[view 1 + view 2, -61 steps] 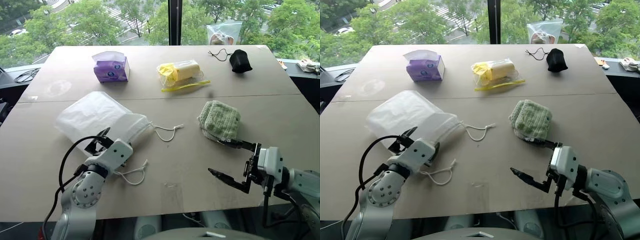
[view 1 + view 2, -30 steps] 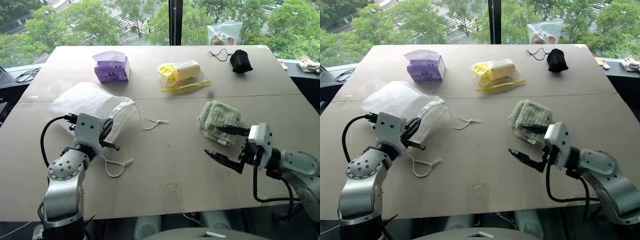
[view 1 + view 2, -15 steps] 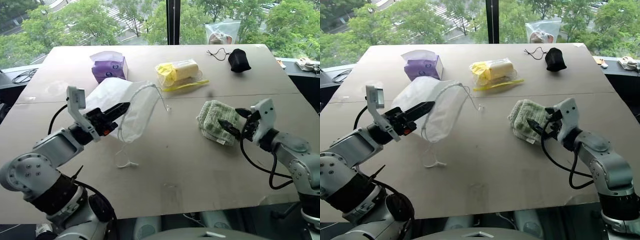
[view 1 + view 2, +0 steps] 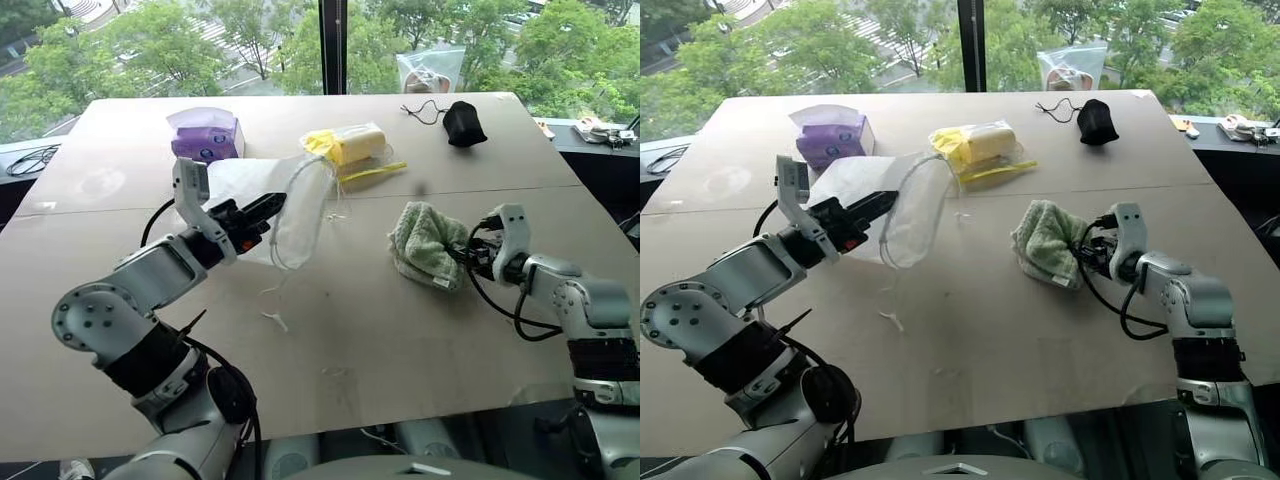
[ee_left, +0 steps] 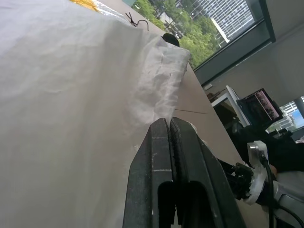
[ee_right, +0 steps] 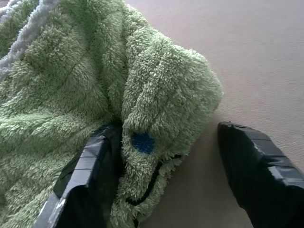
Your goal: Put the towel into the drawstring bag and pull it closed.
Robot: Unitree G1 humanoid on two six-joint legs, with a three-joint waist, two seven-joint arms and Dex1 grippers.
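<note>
The left tool [image 4: 262,210] is closed on the thin white fabric of the drawstring bag [image 4: 285,200] near its mouth and holds the bag lifted above the surface [image 4: 330,330], so that the mouth hangs open as a loop toward the robot's right. From the mouth a white cord [image 4: 272,300] hangs down, and its end lies on the surface. The towel [image 4: 425,243], pale green and folded, lies on the surface at the robot's right side, well apart from the bag. The right tool [image 6: 161,180] is at the right-hand edge of the towel; its two fingers stand apart, one finger [image 6: 88,183] pressed into the terry cloth and the other finger [image 6: 259,178] on the bare surface beside the folded corner, so the corner is between them but is not gripped. Farther back on the surface stand a purple tissue pack [image 4: 205,135], a clear plastic bag with yellow contents [image 4: 350,148] and a small black pouch [image 4: 462,123].
</note>
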